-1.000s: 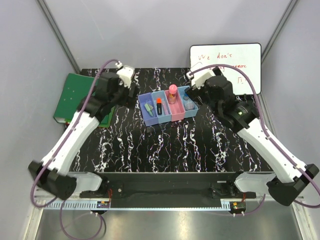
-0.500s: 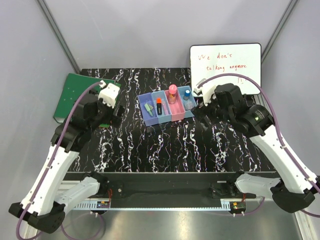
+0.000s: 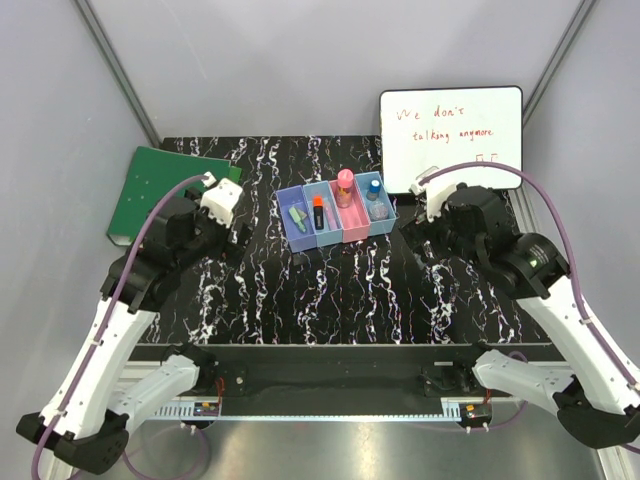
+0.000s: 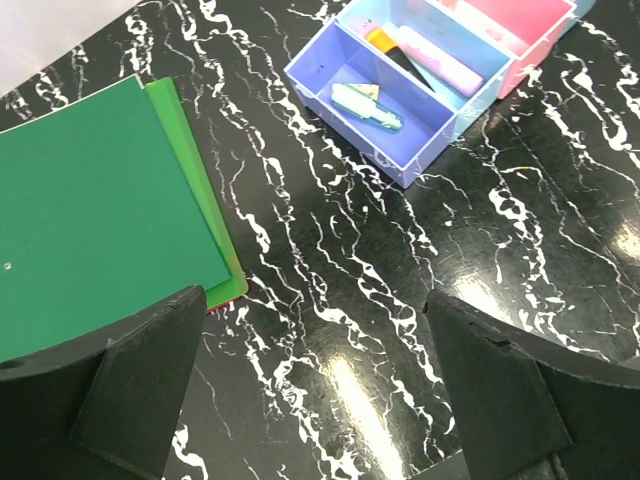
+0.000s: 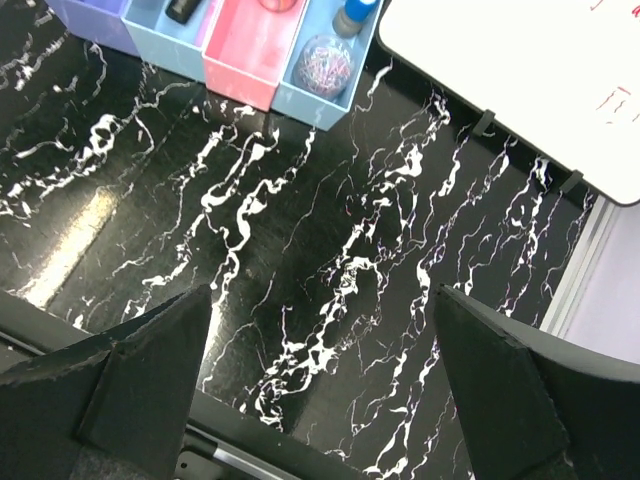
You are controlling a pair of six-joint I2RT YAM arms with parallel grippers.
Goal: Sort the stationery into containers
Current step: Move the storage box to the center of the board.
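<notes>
Risk is being judged as low: left fingers [image 4: 130, 390] and right fingers [image 5: 140, 370] are both being held wide apart with nothing between them, off to either side of the bins [image 3: 356, 235] on the desk [image 3: 330, 290]. A careless swing could be shoving the light row or tipping the upright pink-capped tube [image 3: 345, 185]. Being counted: four joined bins, holding one green highlighter [image 4: 365, 105], one orange-capped marker [image 4: 395, 50], one pink highlighter [image 4: 435, 62], one tube, one blue-capped bottle [image 3: 374, 188] and one clear jar [image 5: 325, 62]; an eraser is not being made out.
</notes>
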